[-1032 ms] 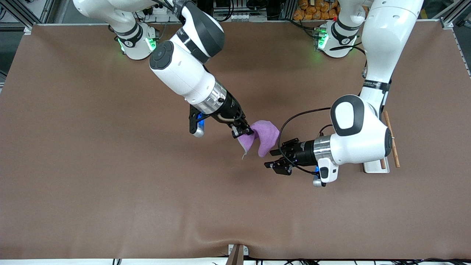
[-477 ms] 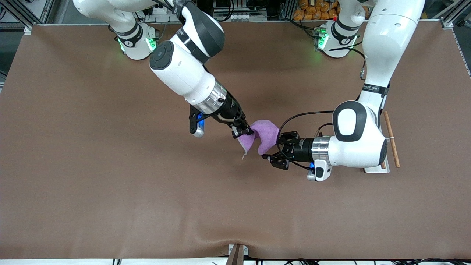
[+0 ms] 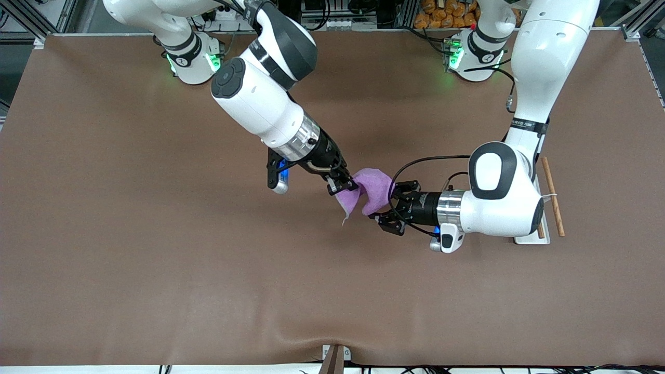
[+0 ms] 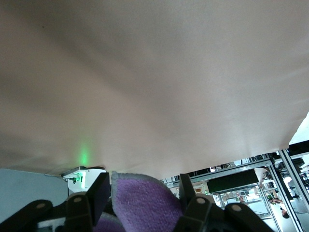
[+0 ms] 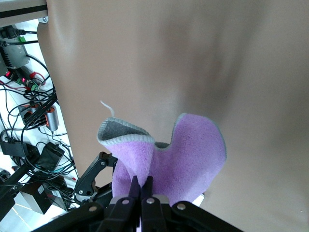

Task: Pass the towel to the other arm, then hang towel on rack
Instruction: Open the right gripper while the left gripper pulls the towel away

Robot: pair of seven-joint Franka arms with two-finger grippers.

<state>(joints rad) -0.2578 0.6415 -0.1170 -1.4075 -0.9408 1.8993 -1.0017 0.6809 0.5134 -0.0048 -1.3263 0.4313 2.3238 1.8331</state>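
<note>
The purple towel [image 3: 373, 188] hangs in the air over the middle of the table, folded, with its grey edge showing. My right gripper [image 3: 344, 186] is shut on one end of it; in the right wrist view [image 5: 141, 187] the two fingers pinch a fold of the towel [image 5: 190, 152]. My left gripper [image 3: 386, 206] is open, its jaws on either side of the towel's other end. In the left wrist view [image 4: 143, 195] the towel [image 4: 145, 205] sits between the spread fingers [image 4: 99, 195]. The rack [image 3: 553, 200] stands toward the left arm's end, partly hidden by the left arm.
The brown table cover [image 3: 156, 249] wrinkles near the front edge, where a small metal bracket [image 3: 335, 357] sits. Both arms' bases [image 3: 189, 59] stand along the back edge, with cables and equipment past it.
My left gripper has moved toward the towel and now straddles its free end. My right gripper has stayed still, holding the towel.
</note>
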